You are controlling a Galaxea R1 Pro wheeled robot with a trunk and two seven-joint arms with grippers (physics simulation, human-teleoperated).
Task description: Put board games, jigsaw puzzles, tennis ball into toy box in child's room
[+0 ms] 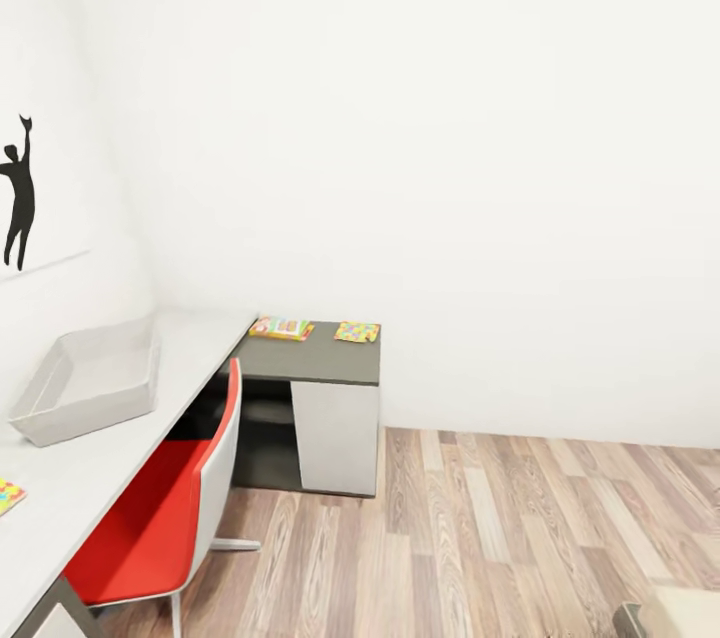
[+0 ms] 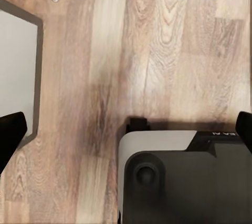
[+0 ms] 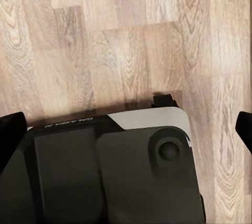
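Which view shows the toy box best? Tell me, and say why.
The head view. There the toy box sits whole on the light grey top of the table, its sloping walls and inside visible from above. Both wrist views look down at the wood floor and the robot's base instead.

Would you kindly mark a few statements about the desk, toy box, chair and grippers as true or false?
1. The toy box holds a tennis ball. False: its inside looks bare.
2. Two flat colourful items lie on the dark grey desk top. True: a game box and a jigsaw puzzle.
3. The chair has a blue seat. False: it is red.
4. The left gripper is open over wood floor. True.
5. The right gripper grips a puzzle. False: it is open and holds nothing.
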